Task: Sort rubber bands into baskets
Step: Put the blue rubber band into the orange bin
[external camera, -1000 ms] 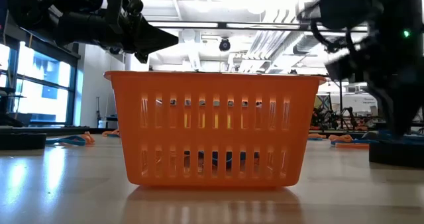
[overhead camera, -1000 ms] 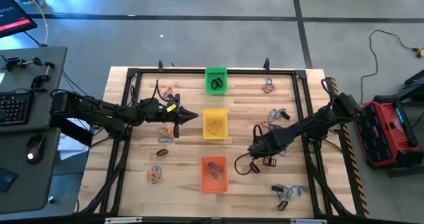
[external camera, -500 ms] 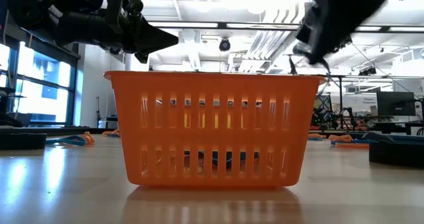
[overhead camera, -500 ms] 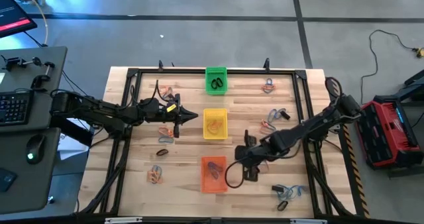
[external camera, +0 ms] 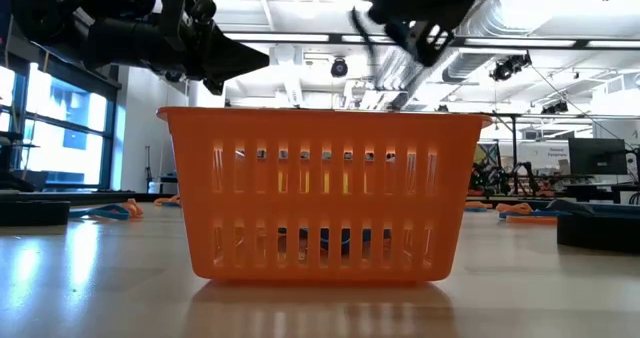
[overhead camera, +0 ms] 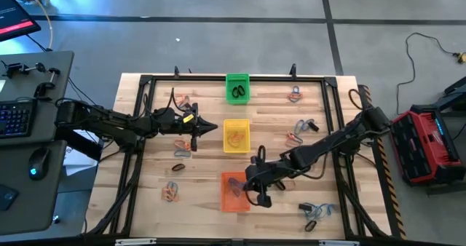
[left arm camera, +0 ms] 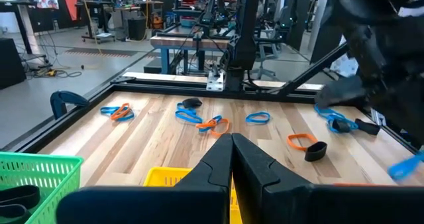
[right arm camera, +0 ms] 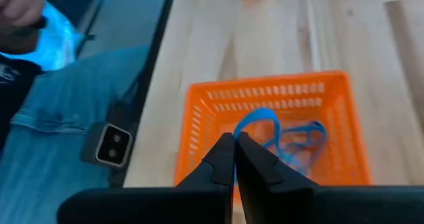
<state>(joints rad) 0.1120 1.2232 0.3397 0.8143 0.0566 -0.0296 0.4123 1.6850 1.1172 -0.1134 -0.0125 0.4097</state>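
Observation:
The orange basket [overhead camera: 234, 191] stands at the table's near middle, with blue bands [right arm camera: 301, 134] lying in it. The yellow basket [overhead camera: 236, 136] and the green basket [overhead camera: 237, 87] stand behind it in a row. My right gripper [overhead camera: 251, 177] is over the orange basket's right rim, shut on a blue rubber band [right arm camera: 257, 119]. It also shows in the right wrist view [right arm camera: 235, 139] and at the top of the low view [external camera: 420, 23]. My left gripper [overhead camera: 209, 127] waits shut and empty, left of the yellow basket. My right gripper pinches one end of the blue rubber band [right arm camera: 242, 130] between its two fingertips. The fingers slant down from the table's right side. The band's loop [right arm camera: 265, 112] sticks out past the fingertips, lifted clear, above the inside of the orange basket.
Loose bands lie in groups on the wood: left of the baskets [overhead camera: 182, 150] [overhead camera: 172, 192], at the right [overhead camera: 304, 126] [overhead camera: 294, 94], and at the near right [overhead camera: 317, 211]. A black frame [overhead camera: 145, 78] runs round the table. A black cable loop [overhead camera: 258, 195] hangs under my right wrist.
My right gripper has risen from the table's right part. It has gone toward the left and near edges, to above the orange basket's right rim, and has stayed shut.

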